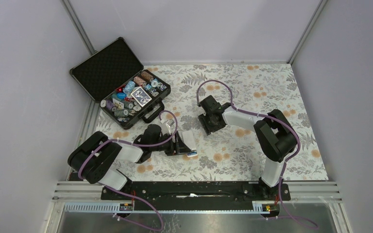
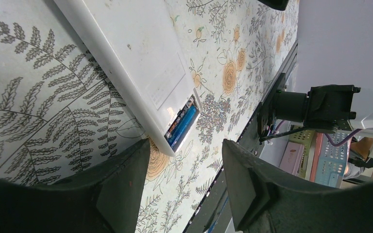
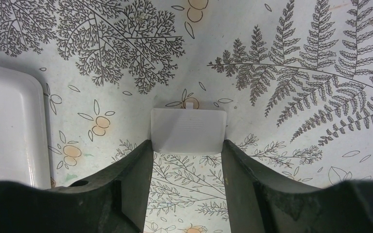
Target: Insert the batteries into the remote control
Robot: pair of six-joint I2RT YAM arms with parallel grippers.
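Observation:
The white remote control (image 2: 141, 58) lies back up on the floral cloth, its battery bay open at the near end. A blue battery (image 2: 185, 127) and a darker reddish one (image 2: 176, 128) lie side by side in the bay. My left gripper (image 2: 185, 145) is open, low over the cloth, with the remote's bay end just ahead of its left finger. In the top view the remote (image 1: 188, 140) lies next to my left gripper (image 1: 177, 145). My right gripper (image 3: 187, 148) has both fingertips against the sides of a small white battery cover (image 3: 188, 130) on the cloth. Its place in the top view is further back (image 1: 209, 127).
An open black case (image 1: 108, 68) full of thread spools and other small items stands at the back left. The remote's other end (image 3: 9, 131) shows at the left of the right wrist view. The table's metal front rail (image 1: 194, 189) runs by the arm bases.

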